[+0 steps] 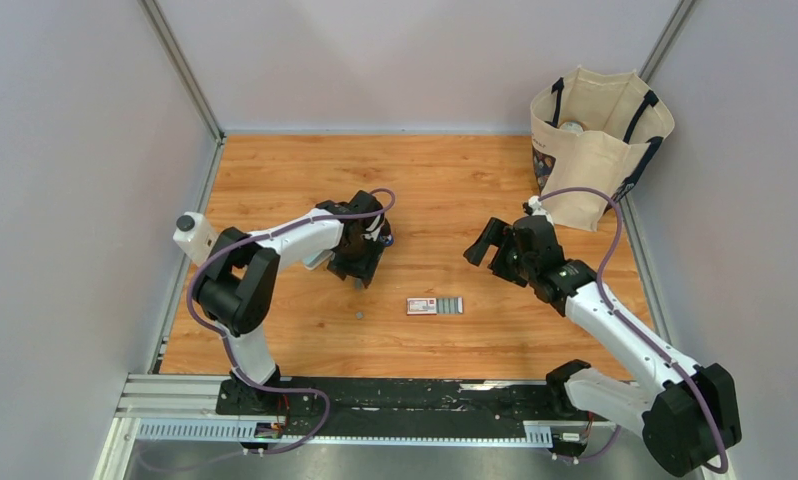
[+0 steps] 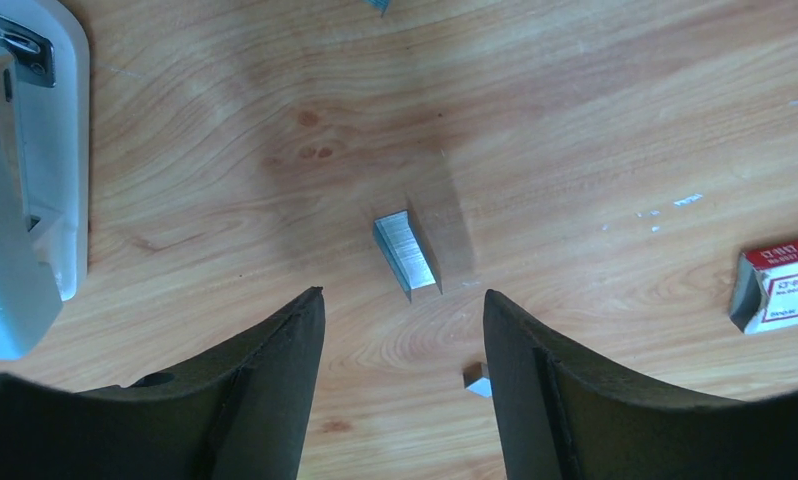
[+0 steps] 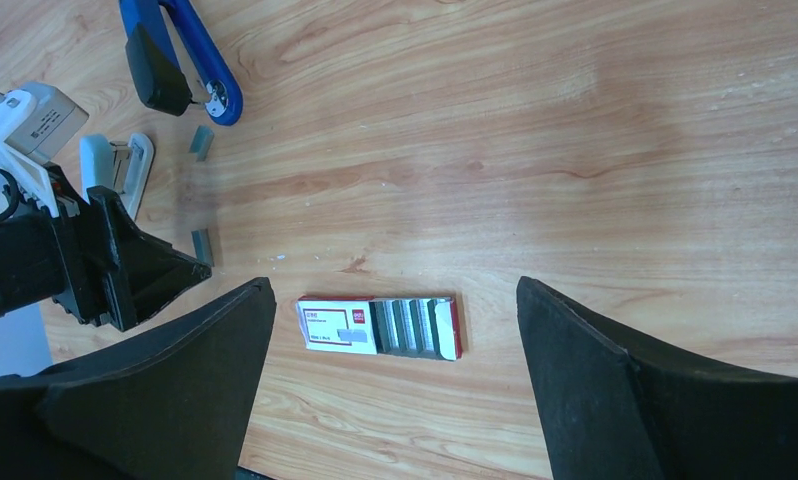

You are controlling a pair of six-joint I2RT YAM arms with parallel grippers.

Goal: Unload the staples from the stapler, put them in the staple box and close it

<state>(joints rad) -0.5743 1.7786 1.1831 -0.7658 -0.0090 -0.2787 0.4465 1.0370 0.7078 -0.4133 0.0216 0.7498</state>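
Wooden tabletop [image 1: 455,180] inside pale grey walls. Cloth tote bag [image 1: 595,150] stands at the far right corner.

Left arm [image 1: 275,245] reaches to mid-table. Left gripper [image 2: 403,298] points down, jaws apart with nothing between them, hanging just over a short strip of staples [image 2: 407,252] that lies on the wood.

Right gripper [image 3: 395,285]: jaws spread wide and empty, above the red-and-white box [image 3: 380,327]. The box lies flat with its grey contents showing.

Pale blue stapler [image 2: 25,200] rests on the wood just to the side of the left gripper.

Stapler [image 3: 175,60], dark blue with black parts, lies on the table just beyond the left gripper. Neither gripper touches it.

Second strip [image 3: 203,142] lies near the stapler. Smaller bit [image 2: 478,380] lies beside the left gripper's finger.
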